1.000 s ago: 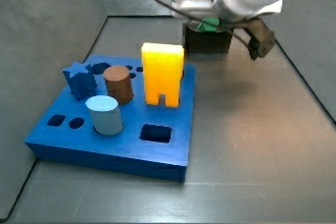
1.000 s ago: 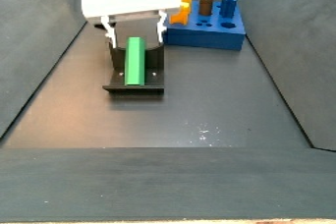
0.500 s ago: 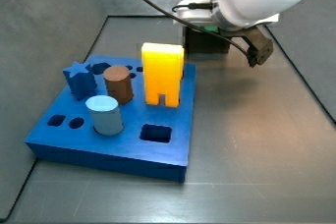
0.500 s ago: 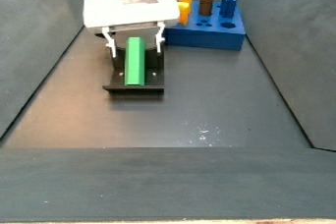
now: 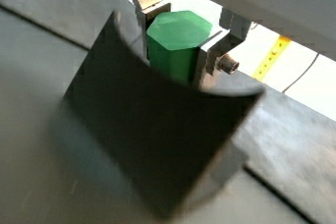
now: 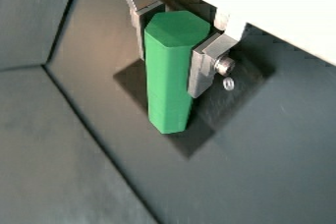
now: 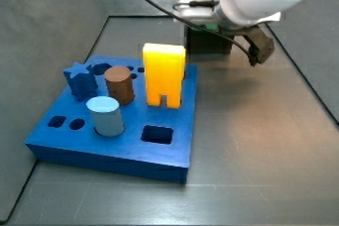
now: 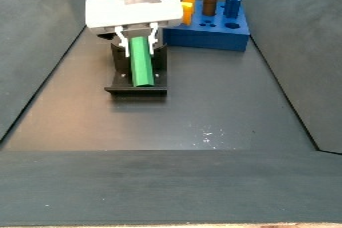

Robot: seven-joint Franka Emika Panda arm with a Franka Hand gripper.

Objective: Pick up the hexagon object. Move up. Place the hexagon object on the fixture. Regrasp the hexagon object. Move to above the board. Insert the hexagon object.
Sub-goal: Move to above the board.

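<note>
Fingers (image 6: 199, 63) of mine sit on either side of the hexagon object (image 6: 171, 71), at its far end, with the silver plates against its flat faces; I read my gripper (image 5: 182, 37) as clamped on it, though the near plate is half hidden and I can't swear the pad is bearing. The green prism lies lengthwise in the fixture (image 8: 139, 75), cradled on the dark bracket, which stands on the floor beside the board (image 7: 113, 126).

I judge the piece to be rigid and light, with smooth, probably slick faces. Two opposite flats give my pads a square seat, so I would take it across a pair of flats near the end, leaving most of its length free for the hole. Squeezing on the edges instead would let it roll.

Both wrist views show the contact up close: plates and green end. A side view shows the whole prism (image 8: 139, 60) along the bracket and my gripper (image 8: 138, 36) over its far end. In a side view from the board's side, my gripper (image 7: 229, 40) and the yellow-orange arch block (image 7: 165, 73) show, but only a bit of the prism does.
</note>
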